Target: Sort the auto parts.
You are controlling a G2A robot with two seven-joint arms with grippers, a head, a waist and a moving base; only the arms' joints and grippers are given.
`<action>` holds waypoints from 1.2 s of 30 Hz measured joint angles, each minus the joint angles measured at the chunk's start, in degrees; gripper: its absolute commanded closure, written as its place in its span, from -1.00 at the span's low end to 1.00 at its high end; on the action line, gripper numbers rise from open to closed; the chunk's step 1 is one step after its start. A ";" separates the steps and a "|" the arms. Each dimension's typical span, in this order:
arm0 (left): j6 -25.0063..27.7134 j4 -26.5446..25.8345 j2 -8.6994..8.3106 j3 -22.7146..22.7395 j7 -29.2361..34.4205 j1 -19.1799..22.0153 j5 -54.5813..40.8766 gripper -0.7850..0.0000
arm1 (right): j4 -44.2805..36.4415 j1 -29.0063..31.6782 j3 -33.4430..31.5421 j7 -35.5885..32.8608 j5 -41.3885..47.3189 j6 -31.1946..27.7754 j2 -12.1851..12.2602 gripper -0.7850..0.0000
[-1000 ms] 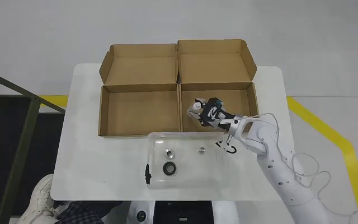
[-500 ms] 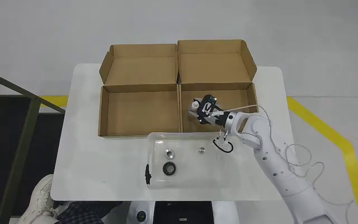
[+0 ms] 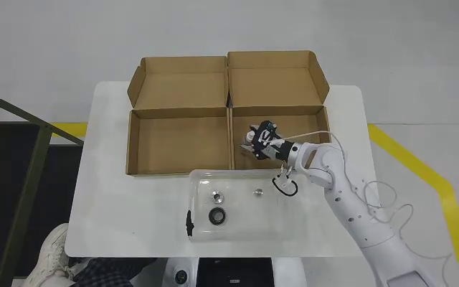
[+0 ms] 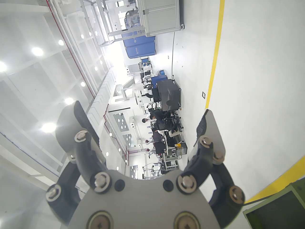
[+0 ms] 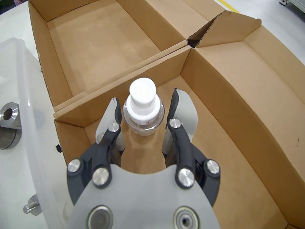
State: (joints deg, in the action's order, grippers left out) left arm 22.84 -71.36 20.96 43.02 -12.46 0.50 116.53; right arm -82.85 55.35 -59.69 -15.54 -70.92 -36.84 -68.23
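Clear round white-capped bottle [image 5: 143, 120] lies between parted fingers [image 5: 184, 107] of right end effector [image 5: 145, 95].

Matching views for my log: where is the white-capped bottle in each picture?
Top view: bottle in the right box, near the dividing wall.
Left wrist view: looks out at the hall, away from the boxes.
Right wrist view: at the right gripper, over that box's floor.
Shared landmark: the dividing wall between the two boxes.
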 measured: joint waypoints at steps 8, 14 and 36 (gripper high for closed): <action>0.00 0.00 0.00 0.00 0.00 0.00 0.00 -1.00 | -2.46 0.56 -2.29 0.50 1.23 -0.02 0.42 -1.00; 0.00 0.00 0.00 0.00 0.00 0.00 0.00 -1.00 | -8.18 2.36 -5.51 -1.49 3.23 -1.11 1.19 -1.00; 0.00 0.00 0.00 0.00 0.00 0.00 0.00 -1.00 | -37.05 23.28 -12.85 -10.66 1.03 -14.58 5.24 -1.00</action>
State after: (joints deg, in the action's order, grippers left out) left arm 22.84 -71.36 20.96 43.02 -12.46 0.50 116.53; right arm -119.90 78.62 -72.54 -26.20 -69.89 -51.42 -62.99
